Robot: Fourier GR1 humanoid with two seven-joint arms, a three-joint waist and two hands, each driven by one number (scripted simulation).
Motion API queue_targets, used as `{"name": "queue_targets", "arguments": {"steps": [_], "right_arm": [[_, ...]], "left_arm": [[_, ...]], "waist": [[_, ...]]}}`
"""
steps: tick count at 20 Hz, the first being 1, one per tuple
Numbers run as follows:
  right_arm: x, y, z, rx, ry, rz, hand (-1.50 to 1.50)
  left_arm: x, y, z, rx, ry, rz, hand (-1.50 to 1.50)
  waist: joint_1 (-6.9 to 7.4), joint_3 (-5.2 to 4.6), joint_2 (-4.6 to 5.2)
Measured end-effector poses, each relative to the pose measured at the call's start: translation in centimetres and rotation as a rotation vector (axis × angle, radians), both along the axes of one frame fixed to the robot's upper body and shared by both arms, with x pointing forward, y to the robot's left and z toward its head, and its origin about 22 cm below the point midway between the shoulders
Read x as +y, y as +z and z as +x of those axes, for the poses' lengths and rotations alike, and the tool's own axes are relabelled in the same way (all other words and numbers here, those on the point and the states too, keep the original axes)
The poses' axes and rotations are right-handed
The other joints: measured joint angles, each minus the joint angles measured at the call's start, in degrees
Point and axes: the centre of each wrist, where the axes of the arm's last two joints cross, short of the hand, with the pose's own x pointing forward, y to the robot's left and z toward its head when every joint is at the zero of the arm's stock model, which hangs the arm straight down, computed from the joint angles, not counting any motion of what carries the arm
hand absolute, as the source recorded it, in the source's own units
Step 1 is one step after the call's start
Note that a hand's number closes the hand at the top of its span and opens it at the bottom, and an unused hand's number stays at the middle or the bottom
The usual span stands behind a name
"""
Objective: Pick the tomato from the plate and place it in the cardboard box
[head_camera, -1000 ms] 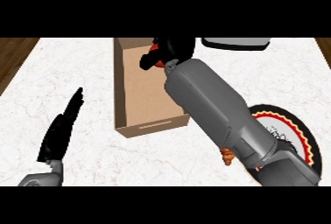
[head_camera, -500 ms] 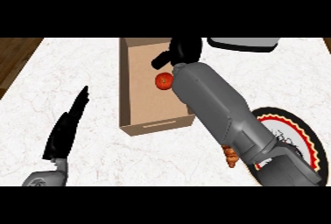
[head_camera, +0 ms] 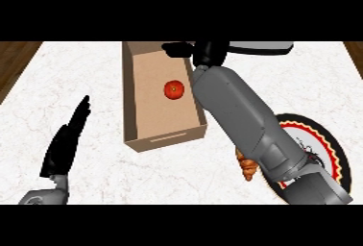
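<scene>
The red tomato [head_camera: 174, 89] lies on the floor of the open cardboard box [head_camera: 153, 141], free of any hand. My right hand [head_camera: 199, 50] hovers over the box's far right corner, fingers spread and holding nothing; its grey forearm crosses the view from the lower right. The plate [head_camera: 330, 144], dark-rimmed with a red and yellow band, sits at the right, mostly hidden behind that forearm. My left hand [head_camera: 66, 141] rests at the lower left, fingers straight and pointing up, apart from the box.
A croissant [head_camera: 248, 166] peeks out beside the plate's left edge under my forearm. A grey object [head_camera: 262, 46] stands at the counter's far edge to the right of the box. Dark wood floor shows past the marble counter's left and right edges.
The tomato left my right hand and now lies inside the box. The right hand opened and drew back toward the box's far right corner. The left hand stayed put.
</scene>
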Motion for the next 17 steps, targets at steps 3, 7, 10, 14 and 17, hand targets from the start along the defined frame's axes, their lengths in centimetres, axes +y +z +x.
{"name": "queue_targets", "arguments": {"steps": [3, 7, 10, 14, 17], "right_arm": [[-0.6, 0.2, -0.1, -0.066, -0.028, 0.079, -1.50], [-3.4, -1.3, -0.2, -0.106, -0.102, 0.147, -1.50], [-6.6, -1.9, -0.6, -0.134, -0.154, 0.185, -1.50], [-10.7, -3.0, -2.8, -0.167, -0.179, 0.222, -1.50], [-13.9, -3.6, -5.2, -0.180, -0.174, 0.226, -1.50]], "left_arm": [[0.2, -0.5, -0.4, 0.004, 0.020, -0.003, 0.00], [1.0, -0.5, -0.9, 0.009, 0.056, -0.006, 0.00], [1.9, -1.0, -1.5, 0.017, 0.075, -0.007, 0.00], [2.6, -0.9, -2.1, 0.030, 0.101, -0.006, 0.00], [2.5, -1.1, -2.3, 0.026, 0.104, -0.002, 0.00]], "waist": [[-1.30, -0.01, -0.41], [-3.04, 0.00, -0.94], [-4.29, -0.01, -1.34], [-5.46, -0.02, -1.75], [-5.84, -0.04, -1.79]]}}
